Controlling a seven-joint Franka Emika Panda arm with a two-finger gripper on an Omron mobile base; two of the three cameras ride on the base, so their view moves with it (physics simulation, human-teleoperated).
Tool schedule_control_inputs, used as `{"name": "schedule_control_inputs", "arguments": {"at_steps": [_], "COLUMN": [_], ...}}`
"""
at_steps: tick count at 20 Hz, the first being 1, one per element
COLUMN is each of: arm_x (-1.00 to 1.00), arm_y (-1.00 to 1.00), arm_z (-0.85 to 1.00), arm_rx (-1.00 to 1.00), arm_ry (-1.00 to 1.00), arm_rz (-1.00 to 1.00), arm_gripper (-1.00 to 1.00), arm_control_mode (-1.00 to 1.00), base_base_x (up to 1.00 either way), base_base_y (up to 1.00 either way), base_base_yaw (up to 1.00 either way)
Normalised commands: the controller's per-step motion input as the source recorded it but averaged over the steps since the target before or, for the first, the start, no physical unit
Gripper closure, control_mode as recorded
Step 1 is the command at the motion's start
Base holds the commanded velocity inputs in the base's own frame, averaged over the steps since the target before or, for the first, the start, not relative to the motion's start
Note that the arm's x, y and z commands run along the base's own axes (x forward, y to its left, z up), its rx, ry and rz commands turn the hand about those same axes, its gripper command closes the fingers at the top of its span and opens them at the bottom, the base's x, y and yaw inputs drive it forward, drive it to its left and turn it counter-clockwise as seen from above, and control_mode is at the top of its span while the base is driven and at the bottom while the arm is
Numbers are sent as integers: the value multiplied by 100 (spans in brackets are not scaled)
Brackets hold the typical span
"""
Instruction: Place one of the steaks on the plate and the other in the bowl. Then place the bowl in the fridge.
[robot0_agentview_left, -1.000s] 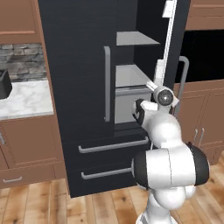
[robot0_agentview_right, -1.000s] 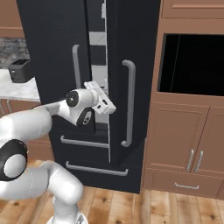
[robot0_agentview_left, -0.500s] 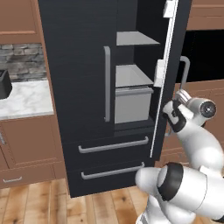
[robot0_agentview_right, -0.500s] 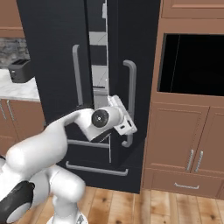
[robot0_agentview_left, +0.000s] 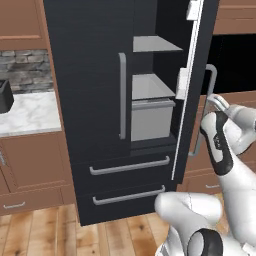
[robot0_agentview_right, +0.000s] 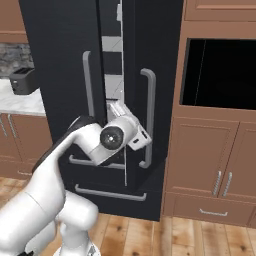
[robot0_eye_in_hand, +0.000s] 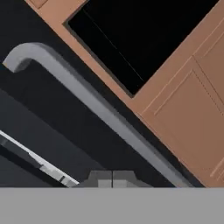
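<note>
The fridge (robot0_agentview_left: 100, 100) is standing with its right door (robot0_agentview_left: 192, 90) swung partly open, exposing grey shelves (robot0_agentview_left: 152, 45) and a grey bin (robot0_agentview_left: 152, 117); nothing is visibly sitting on them. No readable writing is showing. The gripper (robot0_eye_in_hand: 112, 178) is hanging with fingers together, holding nothing, just beside the right door's handle (robot0_agentview_right: 149, 117). A wooden cabinet (robot0_agentview_right: 220, 145) is standing to the right.

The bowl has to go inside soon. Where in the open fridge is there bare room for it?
The fridge shows two bare grey shelves: the upper shelf and the one below, above the grey bin. The door gap is narrow, with the shut gripper by the handle.
</note>
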Motion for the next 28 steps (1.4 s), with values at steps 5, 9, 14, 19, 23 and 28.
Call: {"name": "schedule_control_inputs", "arguments": {"at_steps": [5,9,14,19,23,28], "arm_x": [-39,-3,2,34,57,76], "arm_y": [89,100,100,95,83,62], "arm_z": [5,36,27,0,0,-2], "arm_rx": [-13,-14,-28,-29,-27,-16], "arm_ry": [-26,-15,-13,-19,-28,-15], "arm_rz": [9,17,32,12,-10,-12], "arm_gripper": [100,100,-100,-100,-100,-100], "arm_control_mode": [-100,-100,-100,-100,-100,-100], "base_base_x": [0,0,0,0,0,0], "base_base_y": [0,0,0,0,0,0], "base_base_yaw": [0,0,0,0,0,0]}}
